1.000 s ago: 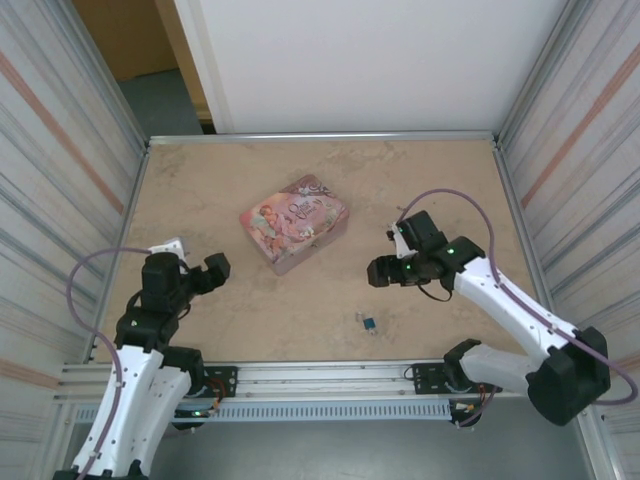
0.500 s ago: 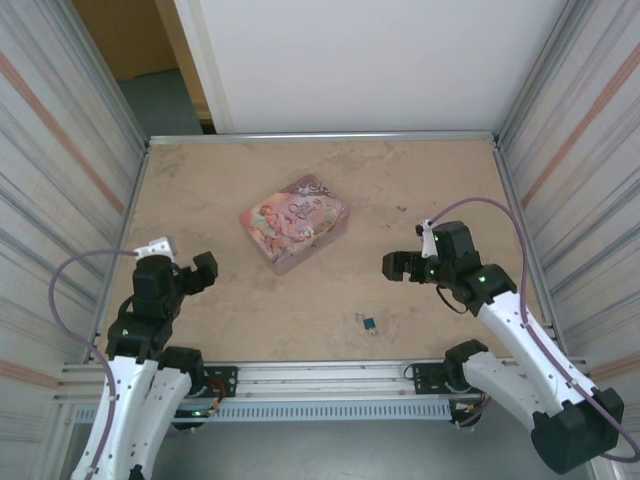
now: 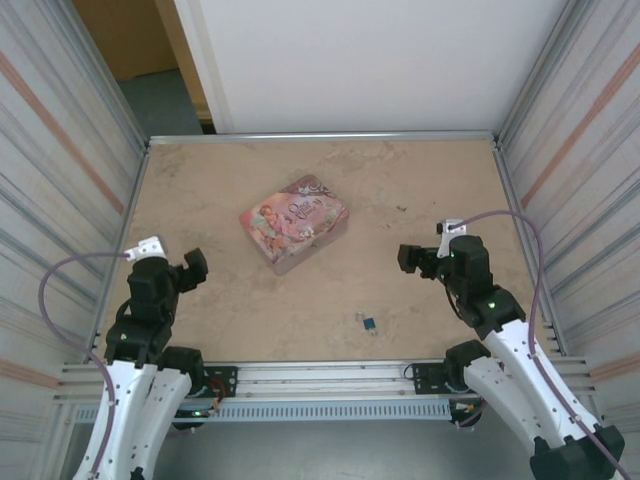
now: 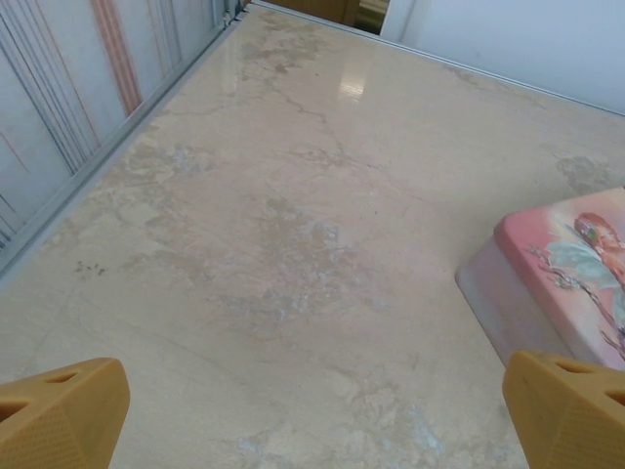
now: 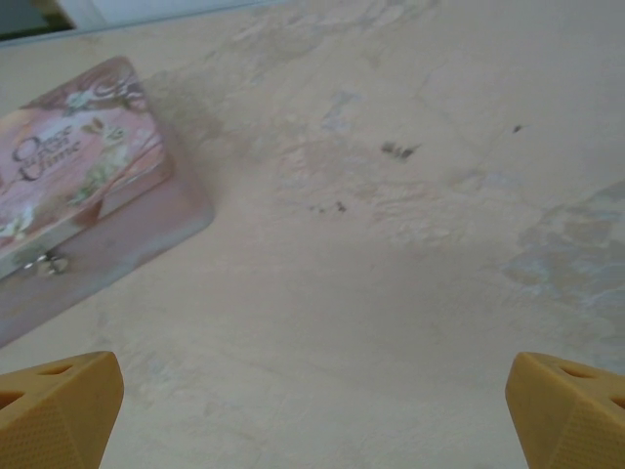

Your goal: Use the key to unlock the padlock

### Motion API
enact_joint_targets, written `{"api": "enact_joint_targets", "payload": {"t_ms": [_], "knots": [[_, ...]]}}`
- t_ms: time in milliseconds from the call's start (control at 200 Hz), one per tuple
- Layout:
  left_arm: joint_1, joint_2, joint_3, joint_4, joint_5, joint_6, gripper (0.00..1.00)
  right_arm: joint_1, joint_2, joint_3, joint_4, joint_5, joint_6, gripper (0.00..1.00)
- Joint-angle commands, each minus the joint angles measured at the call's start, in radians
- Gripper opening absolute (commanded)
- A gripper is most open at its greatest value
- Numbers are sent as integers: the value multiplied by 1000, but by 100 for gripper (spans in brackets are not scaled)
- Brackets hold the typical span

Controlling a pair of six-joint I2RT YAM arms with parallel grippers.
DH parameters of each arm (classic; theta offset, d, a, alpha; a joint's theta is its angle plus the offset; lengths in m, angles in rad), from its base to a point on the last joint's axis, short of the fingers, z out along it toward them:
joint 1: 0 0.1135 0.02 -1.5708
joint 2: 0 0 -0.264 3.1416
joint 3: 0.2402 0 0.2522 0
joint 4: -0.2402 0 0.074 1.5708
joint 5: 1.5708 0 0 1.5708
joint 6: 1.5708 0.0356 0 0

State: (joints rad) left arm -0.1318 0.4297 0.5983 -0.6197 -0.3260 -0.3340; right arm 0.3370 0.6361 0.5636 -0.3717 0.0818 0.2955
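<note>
The table (image 3: 330, 180) carries a pink tin (image 3: 294, 222) near its middle, well apart from both arms. The left gripper (image 3: 194, 263) and right gripper (image 3: 408, 258) both stand wide open with nothing held. The tiny blue padlock (image 3: 369, 322) lies near the front edge, closer to the right arm.

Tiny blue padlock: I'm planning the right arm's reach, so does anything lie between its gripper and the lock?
Nothing visible. Only bare beige tabletop separates the open right gripper from the tiny blue padlock with silvery shackle; the pink illustrated tin box sits farther back, off that line.
</note>
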Motion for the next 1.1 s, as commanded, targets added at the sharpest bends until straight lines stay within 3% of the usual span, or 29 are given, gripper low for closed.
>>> {"api": "enact_joint_targets", "payload": {"t_ms": [0,341,661,852,1097], "knots": [[14,26,15,67,-47,29,99,-32,11,-10,38,52,-53,99],[38,88,-31,234,-49,90,99,-139,56,-42,159,38,-47,99],[41,111,-95,357,-57,114,99,-193,88,-122,317,22,-147,99],[44,172,-128,454,-57,136,99,-231,189,-143,425,14,-150,99],[45,275,-199,661,4,214,99,-300,375,-186,701,-28,-158,99]]}}
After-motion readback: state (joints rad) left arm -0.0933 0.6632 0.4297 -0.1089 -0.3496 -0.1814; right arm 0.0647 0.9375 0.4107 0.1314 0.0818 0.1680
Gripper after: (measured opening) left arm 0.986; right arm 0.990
